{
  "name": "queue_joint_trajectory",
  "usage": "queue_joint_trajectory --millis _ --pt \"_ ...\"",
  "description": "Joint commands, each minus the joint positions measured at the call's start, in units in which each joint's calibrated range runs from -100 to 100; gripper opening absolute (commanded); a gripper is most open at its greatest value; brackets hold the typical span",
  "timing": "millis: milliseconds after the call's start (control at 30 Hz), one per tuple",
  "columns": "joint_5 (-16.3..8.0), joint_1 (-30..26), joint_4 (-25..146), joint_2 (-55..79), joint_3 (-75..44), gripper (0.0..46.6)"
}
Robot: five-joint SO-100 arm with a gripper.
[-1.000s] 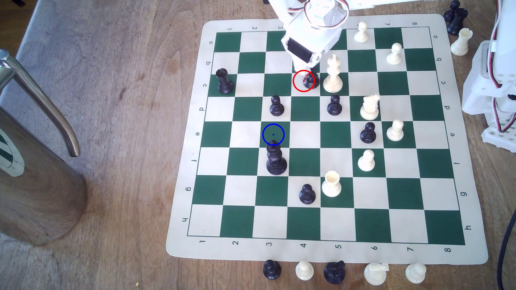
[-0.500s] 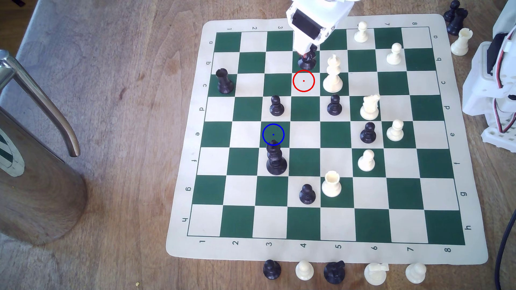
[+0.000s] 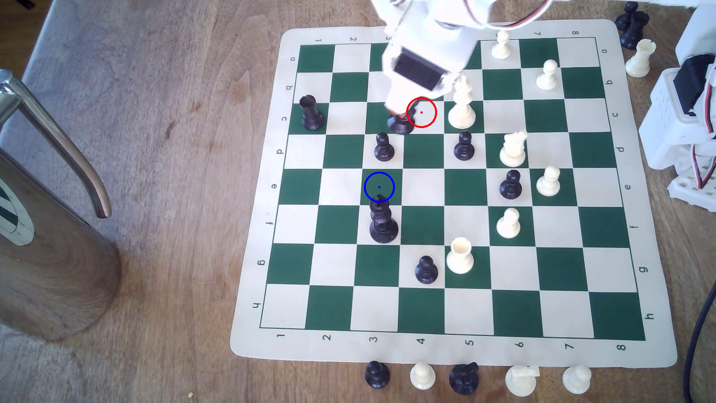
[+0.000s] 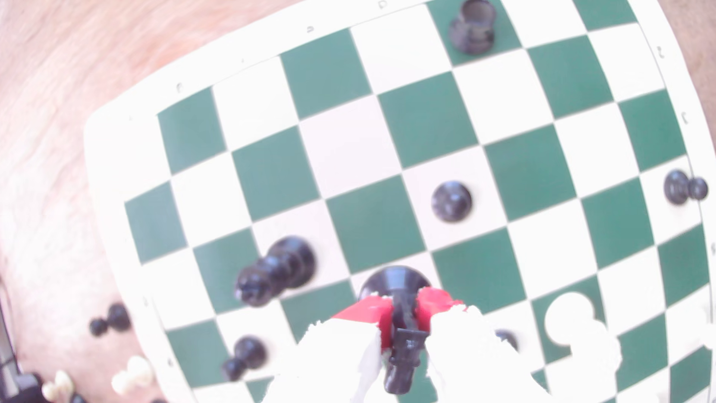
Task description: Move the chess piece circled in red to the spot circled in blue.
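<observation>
Here the hand [image 3: 399,114] pinches the black knight [image 3: 401,124], its red-padded fingers [image 4: 364,312] pressed against the piece's neck on both sides in the wrist view. In the exterior view the knight's round base shows just below the white hand, over the line between the dark green square and the cream square ringed in red [image 3: 421,112], at the ring's left edge. It seems to hang a little above the board [image 3: 255,302], though the angle makes that hard to judge.

The spot [image 3: 379,187], a dark green square with a thin blue ring and a centre dot, lies two rows nearer the camera and slightly to the exterior view's left of the knight. A black pawn [image 3: 383,147] stands between them, on the cream square just behind the spot. A tall black piece with stacked collars [image 3: 382,221] stands on the cream square in front of the spot, its top reaching the blue ring's lower edge.

A tall white piece [image 3: 462,102] stands just to the exterior view's right of the red ring, close by the arm. A black rook [image 3: 311,113] stands near the board's left border in the exterior view. A metal jug [image 3: 50,232] sits on the wooden bench [image 3: 174,193], well apart from the board.
</observation>
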Motion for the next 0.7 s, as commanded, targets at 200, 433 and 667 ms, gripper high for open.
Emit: queue_joint_trajectory --millis 200,433,667 --pt "-1.32 -2.76 -4.98 13.55 -13.76 0.4" --pt "-1.17 -2.45 -5.22 17.79 -15.94 0.4" --pt "-1.12 -1.36 -5.47 20.77 -15.94 0.4"
